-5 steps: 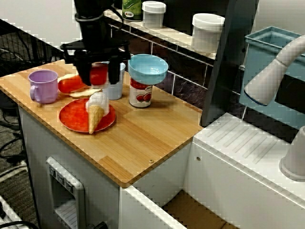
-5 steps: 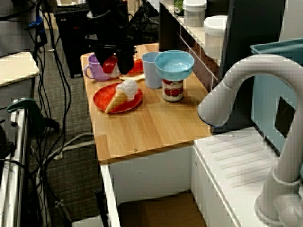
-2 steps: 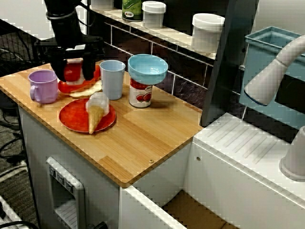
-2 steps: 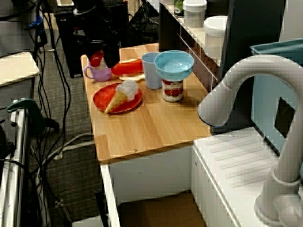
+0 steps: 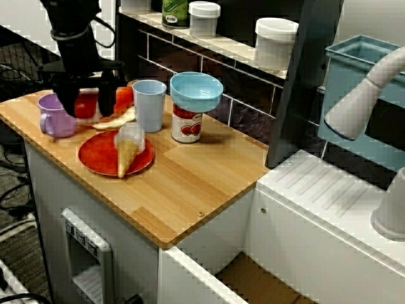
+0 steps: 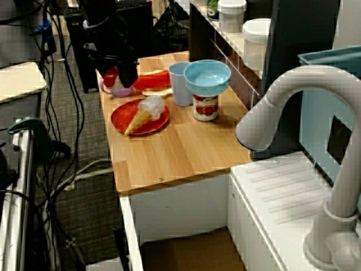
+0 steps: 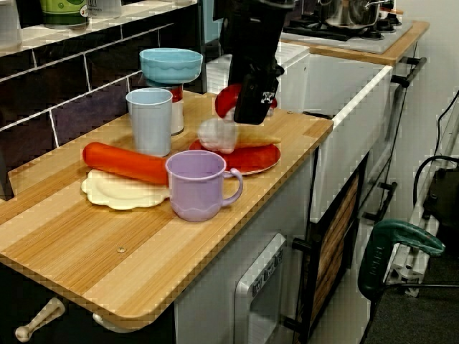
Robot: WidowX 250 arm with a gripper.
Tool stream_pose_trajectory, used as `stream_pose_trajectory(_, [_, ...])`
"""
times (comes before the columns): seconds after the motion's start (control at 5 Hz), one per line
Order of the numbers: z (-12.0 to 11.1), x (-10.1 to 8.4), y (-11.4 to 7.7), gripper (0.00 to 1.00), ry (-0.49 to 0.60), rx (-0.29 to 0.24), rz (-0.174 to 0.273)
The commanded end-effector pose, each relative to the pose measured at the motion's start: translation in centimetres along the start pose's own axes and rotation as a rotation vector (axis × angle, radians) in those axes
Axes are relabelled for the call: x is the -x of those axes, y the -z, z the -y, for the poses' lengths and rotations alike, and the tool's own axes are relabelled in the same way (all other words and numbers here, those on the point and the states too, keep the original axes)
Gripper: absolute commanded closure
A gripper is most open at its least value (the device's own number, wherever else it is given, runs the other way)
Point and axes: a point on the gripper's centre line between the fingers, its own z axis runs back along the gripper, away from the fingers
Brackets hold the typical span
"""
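The black two-fingered gripper (image 5: pixel 87 106) hung above the left end of the striped wooden counter (image 5: pixel 202 183). Its jaws were closed partway, one finger on each side of a glossy red rounded plastic toy fruit (image 7: pixel 227 102); the fruit filled the gap and hung clear of the surface, so the pinch alone seemed to carry it; the fingers pointed straight down, which suited a grip across so round a body. In the view from the front corner the fruit sat just to the right of the lilac plastic mug (image 5: pixel 54 123); the view along the counter put it off to one side too, so it was not squarely over the mouth. Just behind the mug a long orange-red plastic sausage (image 7: pixel 122 163) lay flat on a cream scalloped plate (image 7: pixel 107 195); a toy ice-cream cone (image 5: pixel 126 152) lay on its side on a flat red plate (image 5: pixel 95 158), probably because it could not stand; a pale blue tumbler (image 5: pixel 149 106) stood upright; a light-blue bowl (image 5: pixel 197 92) rested on a red-labelled tin (image 5: pixel 186 126).
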Motion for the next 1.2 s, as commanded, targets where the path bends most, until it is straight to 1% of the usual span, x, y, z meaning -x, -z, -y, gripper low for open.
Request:
stream_pose_trajectory(0.0, [0.3,-0.8,0.4,1.00,0.002,0.013,0.070])
stream_pose_trajectory(0.2, [0.6,-0.8,1.1,1.00,0.003,0.008,0.077])
stream_pose_trajectory(0.4, [1.0,-0.7,1.7,1.00,0.027,-0.007,0.091])
stream_pose_trajectory(0.6, [0.8,-0.5,2.5,1.00,0.060,-0.029,0.102])
stream_pose_trajectory(0.8, [0.4,-0.3,3.2,1.00,0.075,-0.044,0.104])
stream_pose_trajectory(1.0, [0.3,-0.5,3.3,1.00,0.084,-0.049,0.100])
